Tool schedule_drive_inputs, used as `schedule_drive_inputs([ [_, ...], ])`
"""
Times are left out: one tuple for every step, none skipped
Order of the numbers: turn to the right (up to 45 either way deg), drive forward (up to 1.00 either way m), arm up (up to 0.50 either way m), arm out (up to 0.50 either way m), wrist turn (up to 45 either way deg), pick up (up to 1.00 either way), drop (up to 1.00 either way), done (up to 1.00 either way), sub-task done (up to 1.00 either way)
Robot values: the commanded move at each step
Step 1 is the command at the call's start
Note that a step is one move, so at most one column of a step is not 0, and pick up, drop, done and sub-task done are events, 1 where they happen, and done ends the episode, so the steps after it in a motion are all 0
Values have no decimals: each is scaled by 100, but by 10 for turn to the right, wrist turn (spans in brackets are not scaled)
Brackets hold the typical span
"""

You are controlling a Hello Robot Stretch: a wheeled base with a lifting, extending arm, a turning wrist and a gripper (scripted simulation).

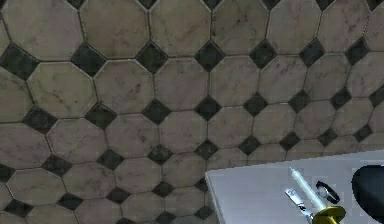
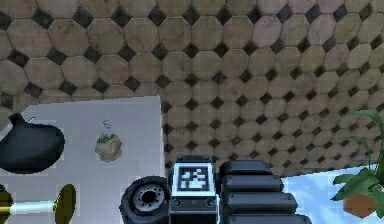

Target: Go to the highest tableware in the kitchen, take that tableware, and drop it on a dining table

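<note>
The end effector (image 2: 146,199) shows as a dark round body at the edge of the white table (image 2: 140,120), just left of a white marker square (image 2: 197,180). Its fingers cannot be made out, so I cannot tell whether it holds anything. Up and left of it, a small beige thing (image 2: 108,147) lies on the table; I cannot tell whether this is the tableware. Farther left sits a black round vessel (image 2: 28,147). Low to the end effector's left lies a clear piece with a yellow end (image 2: 55,203). Well to its right stands a green plant (image 2: 362,185).
</note>
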Motion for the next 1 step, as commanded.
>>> schedule_drive_inputs([
  [0, 0, 0, 38, 0, 0, 0, 0, 0],
])
